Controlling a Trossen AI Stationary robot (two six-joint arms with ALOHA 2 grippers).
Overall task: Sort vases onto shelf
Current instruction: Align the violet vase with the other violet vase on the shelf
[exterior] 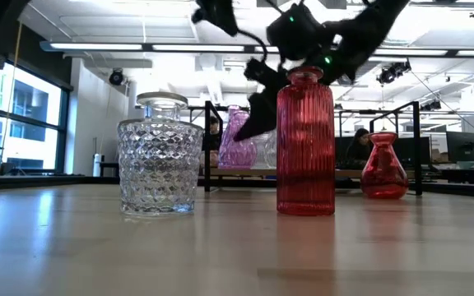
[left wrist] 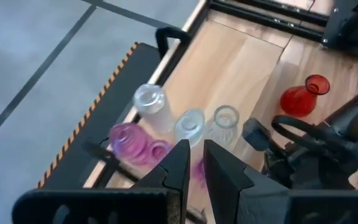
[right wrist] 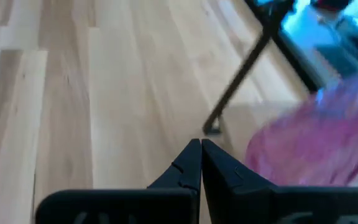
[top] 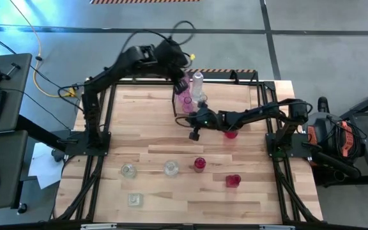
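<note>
Right tool (top: 194, 133) is pinched shut on nothing, low over the tabletop, with the upright red vase (top: 230, 133) just behind it toward its own arm, shelf (top: 185, 96) just beyond.

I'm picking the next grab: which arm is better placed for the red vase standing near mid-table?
Right, probably. The right gripper hangs empty, fingers shut, beside the red vase, while the left gripper is over the shelf at the table's far edge.

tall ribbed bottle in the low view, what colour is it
Red, see-through glass bottle; the low view shows it best.
</note>
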